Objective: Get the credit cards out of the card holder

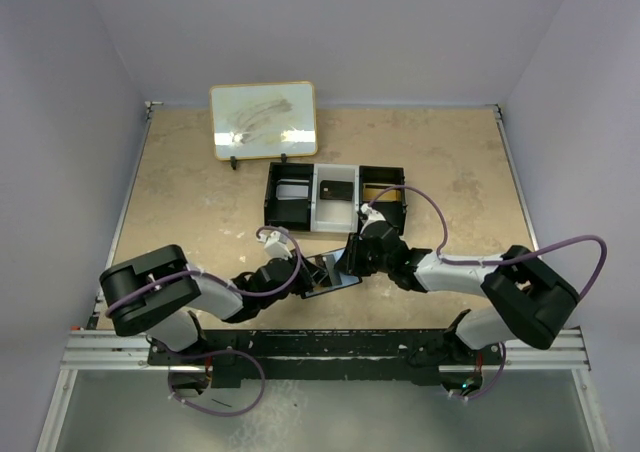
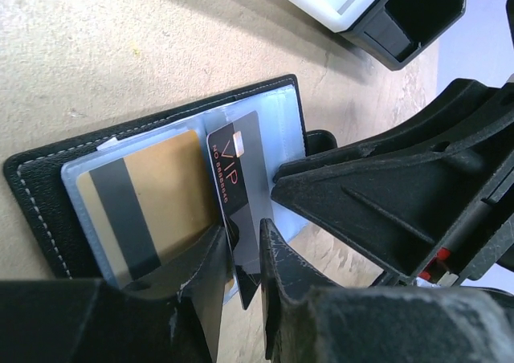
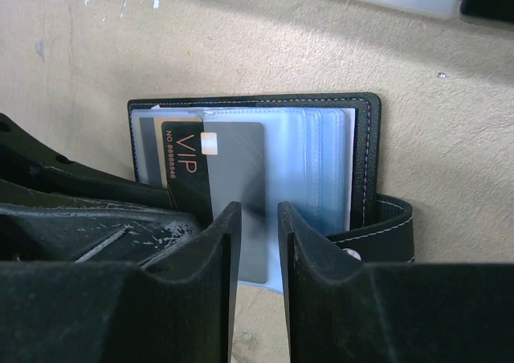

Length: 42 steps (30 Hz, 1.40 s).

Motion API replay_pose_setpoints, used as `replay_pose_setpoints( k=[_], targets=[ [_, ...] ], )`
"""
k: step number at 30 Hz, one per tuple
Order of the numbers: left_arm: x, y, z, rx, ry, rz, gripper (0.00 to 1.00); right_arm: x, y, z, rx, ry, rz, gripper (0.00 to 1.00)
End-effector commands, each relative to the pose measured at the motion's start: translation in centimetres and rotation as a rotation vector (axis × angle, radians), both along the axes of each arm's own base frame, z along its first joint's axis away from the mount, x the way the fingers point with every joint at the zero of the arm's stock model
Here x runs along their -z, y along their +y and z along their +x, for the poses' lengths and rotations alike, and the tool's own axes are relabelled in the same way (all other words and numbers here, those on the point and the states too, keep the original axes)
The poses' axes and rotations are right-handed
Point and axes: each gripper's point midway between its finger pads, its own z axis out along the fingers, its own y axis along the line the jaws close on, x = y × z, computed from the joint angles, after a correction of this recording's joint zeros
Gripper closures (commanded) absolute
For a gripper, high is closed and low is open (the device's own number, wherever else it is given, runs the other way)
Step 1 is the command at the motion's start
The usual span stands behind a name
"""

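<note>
The card holder (image 1: 338, 277) (image 2: 36, 188) (image 3: 366, 150) lies open on the table between both arms, its clear sleeves facing up. A black VIP credit card (image 2: 239, 170) (image 3: 229, 166) sticks partly out of a sleeve. Its lower corner sits between the fingers of my left gripper (image 2: 242, 228) (image 1: 306, 272), which stand slightly apart, with a gap beside the card. A gold card with a black stripe (image 2: 152, 202) stays inside a sleeve. My right gripper (image 3: 259, 209) (image 1: 353, 260) has a narrow gap between its fingers, and its tips rest on the sleeves beside the VIP card.
A black-and-white three-compartment tray (image 1: 335, 194) (image 2: 377, 10) stands just behind the card holder. A framed whiteboard (image 1: 263, 119) leans at the back left. The two grippers are almost touching over the holder.
</note>
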Motion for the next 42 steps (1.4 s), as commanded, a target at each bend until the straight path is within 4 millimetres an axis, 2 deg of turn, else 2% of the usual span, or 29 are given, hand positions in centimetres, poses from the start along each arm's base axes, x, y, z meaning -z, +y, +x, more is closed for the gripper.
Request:
replay_pose_setpoints(
  k=[1, 8, 16, 20, 25, 28, 32, 38, 42],
  targets=[
    [-2.2, -1.9, 0.6, 0.016, -0.032, -0.095, 0.82, 2.5, -1.5, -1.8, -0.033, 0.072, -0.092, 0.72],
    [-2.1, -1.2, 0.3, 0.007, -0.029, -0.097, 1.00, 2.4, -1.2, -2.0, -0.040, 0.082, -0.078, 0.73],
    [-2.1, -0.2, 0.2, -0.014, -0.026, -0.074, 0.99, 2.6, -1.1, -2.0, -0.048, 0.084, -0.080, 0.81],
    [-2.9, -1.1, 0.3, 0.010, -0.035, -0.100, 0.85, 2.8, -1.1, -1.9, -0.049, 0.080, -0.082, 0.83],
    [-3.4, -2.5, 0.3, 0.044, -0.038, -0.137, 0.81, 3.1, -1.1, -2.1, -0.052, 0.089, -0.084, 0.84],
    [-3.1, -2.4, 0.3, 0.040, -0.032, -0.135, 0.83, 3.2, -1.1, -2.2, -0.053, 0.091, -0.083, 0.85],
    [-3.0, -2.2, 0.1, 0.043, -0.033, -0.129, 0.99, 3.1, -1.2, -2.2, -0.050, 0.094, -0.079, 0.85],
    [-2.1, -0.3, -0.3, 0.018, -0.023, -0.060, 1.00, 2.3, -1.3, -1.7, -0.019, 0.082, -0.082, 0.82],
    [-2.2, 1.3, -0.8, 0.002, -0.028, -0.046, 1.00, 0.7, -0.7, -1.1, -0.026, 0.050, -0.054, 0.78]
  ],
)
